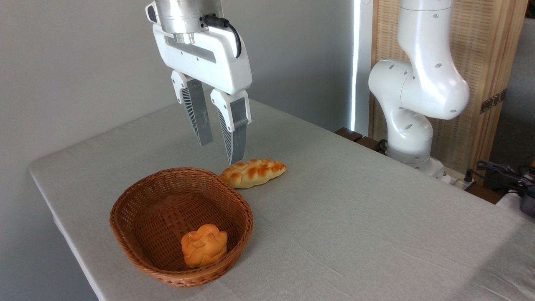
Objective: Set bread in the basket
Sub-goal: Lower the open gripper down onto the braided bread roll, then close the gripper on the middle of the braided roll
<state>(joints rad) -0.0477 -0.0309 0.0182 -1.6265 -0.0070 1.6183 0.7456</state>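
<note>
On the table (355, 217), just behind the far rim of the basket, lies the braided bread loaf (253, 172). It is pale golden with browned bumps, stretched out lengthwise with one tapered end pointing right and the other end near the wicker rim; whether it touches the rim cannot be told. The loaf rests flat on the grey cloth, outside the basket.

The wicker basket (138, 209) sits in front of it, brown, oval, with low flared sides. Inside, against the near wall, sits a small orange knotted bun (204, 245).

Above the loaf's left end hangs the tool (220, 151), its two ribbed fingers pointing down and spread apart with a clear gap between them, holding nothing. The right fingertip shows just above the loaf in the picture and does not touch it; the left finger hangs over the table beyond the basket's back edge.

The tool's white body leads up to a metal wrist at the top edge. To the right, the white arm base (411, 125) stands at the table's far side, before a wooden slatted screen (489, 62). Cables (501, 171) lie at the far right.
</note>
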